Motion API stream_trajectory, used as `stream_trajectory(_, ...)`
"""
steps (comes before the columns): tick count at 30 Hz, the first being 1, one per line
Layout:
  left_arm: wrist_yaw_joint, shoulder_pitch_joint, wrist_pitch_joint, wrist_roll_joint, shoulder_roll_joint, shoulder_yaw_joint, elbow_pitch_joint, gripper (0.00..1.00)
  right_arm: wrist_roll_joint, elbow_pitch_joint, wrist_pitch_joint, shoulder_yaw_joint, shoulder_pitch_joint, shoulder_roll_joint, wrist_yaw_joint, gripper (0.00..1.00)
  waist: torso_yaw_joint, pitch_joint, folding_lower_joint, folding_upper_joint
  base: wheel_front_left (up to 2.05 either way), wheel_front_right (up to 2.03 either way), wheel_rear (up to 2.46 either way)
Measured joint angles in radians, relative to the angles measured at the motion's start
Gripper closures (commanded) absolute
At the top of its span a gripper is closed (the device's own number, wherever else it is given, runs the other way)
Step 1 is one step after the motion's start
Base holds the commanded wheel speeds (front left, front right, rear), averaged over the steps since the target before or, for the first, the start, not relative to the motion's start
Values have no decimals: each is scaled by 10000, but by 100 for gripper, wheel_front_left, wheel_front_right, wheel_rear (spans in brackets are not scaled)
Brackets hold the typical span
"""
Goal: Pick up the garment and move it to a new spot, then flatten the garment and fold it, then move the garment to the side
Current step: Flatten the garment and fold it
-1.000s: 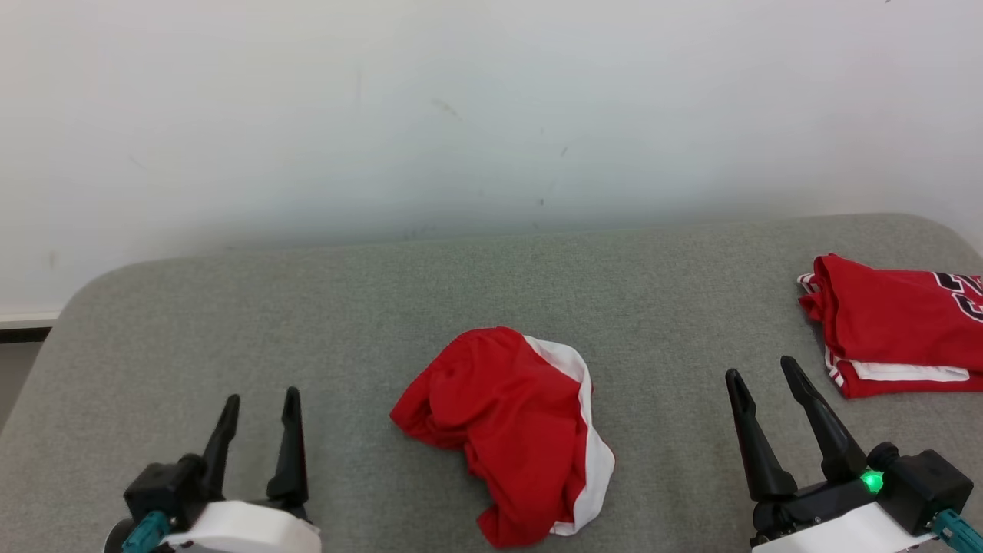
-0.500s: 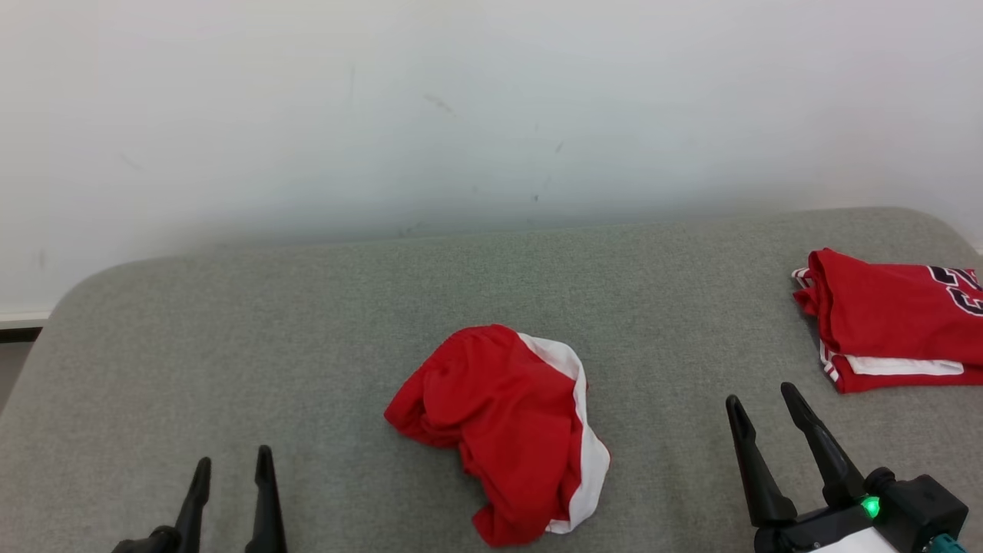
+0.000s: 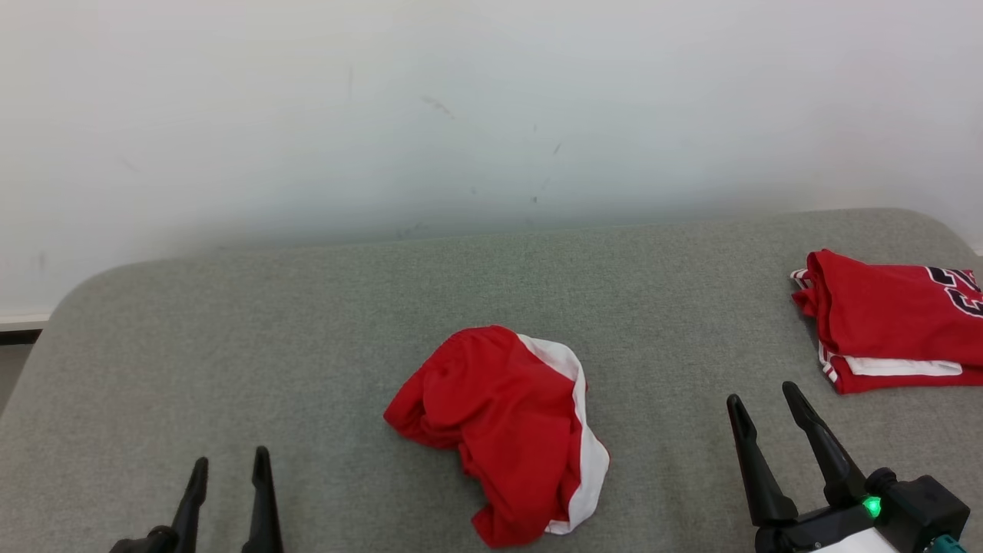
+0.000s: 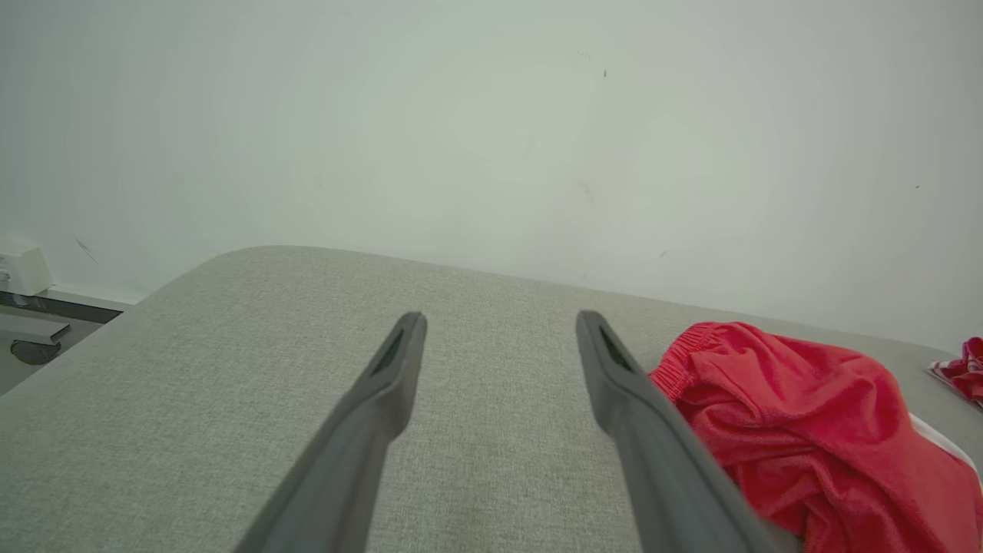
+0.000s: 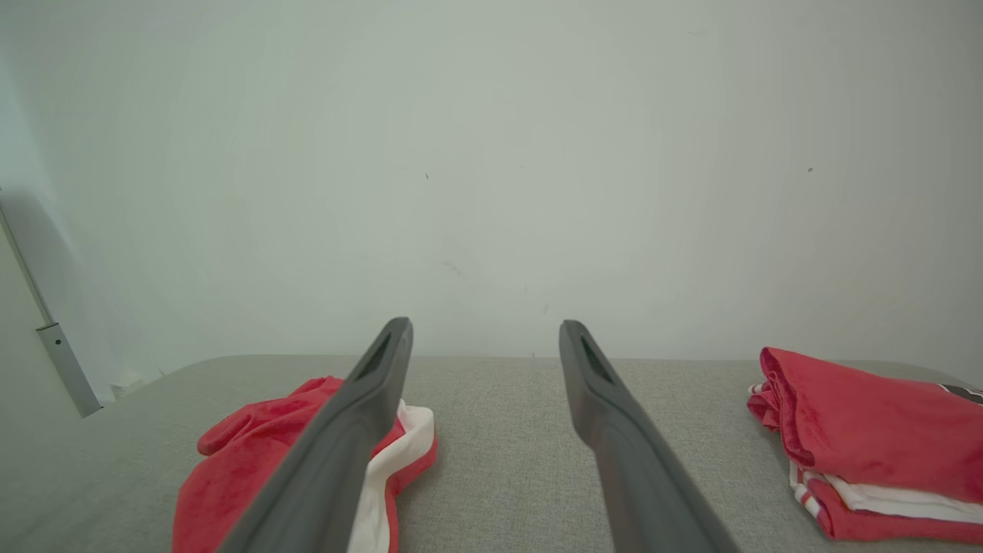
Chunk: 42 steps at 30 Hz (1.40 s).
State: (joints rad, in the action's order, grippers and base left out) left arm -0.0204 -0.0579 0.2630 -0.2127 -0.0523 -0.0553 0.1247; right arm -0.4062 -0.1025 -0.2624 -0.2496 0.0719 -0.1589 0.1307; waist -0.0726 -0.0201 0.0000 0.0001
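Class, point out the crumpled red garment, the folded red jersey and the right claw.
crumpled red garment point(image 3: 499, 430), head view, its red middle.
folded red jersey point(image 3: 891, 315), head view, top red layer.
right claw point(image 3: 761, 393), head view, midway between its fingertips.

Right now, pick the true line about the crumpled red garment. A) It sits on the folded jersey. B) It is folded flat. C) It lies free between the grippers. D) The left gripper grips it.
C: the garment lies crumpled between the open left gripper and right gripper, clear of both.
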Motion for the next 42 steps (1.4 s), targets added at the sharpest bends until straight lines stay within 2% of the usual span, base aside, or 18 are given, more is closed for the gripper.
stream_trajectory(14,-12,154,2,-92,29,174,219,0,4,-232,0,-104,0,-23,0,0,202,-69,0,-1,0,0,0)
stream_trajectory(20,-2,182,4,-205,29,274,291,0,-282,-1237,209,-947,8,-50,2,0,562,-103,0,0,0,0,0)
stream_trajectory(33,-12,348,12,-267,33,407,405,0,-1181,-3703,2266,-1979,717,140,0,0,1790,-48,0,0,0,0,0)
stream_trajectory(42,-52,362,10,-274,33,485,510,0,-1498,-4916,2196,-2219,1164,313,2,0,2603,39,1,0,0,0,0)
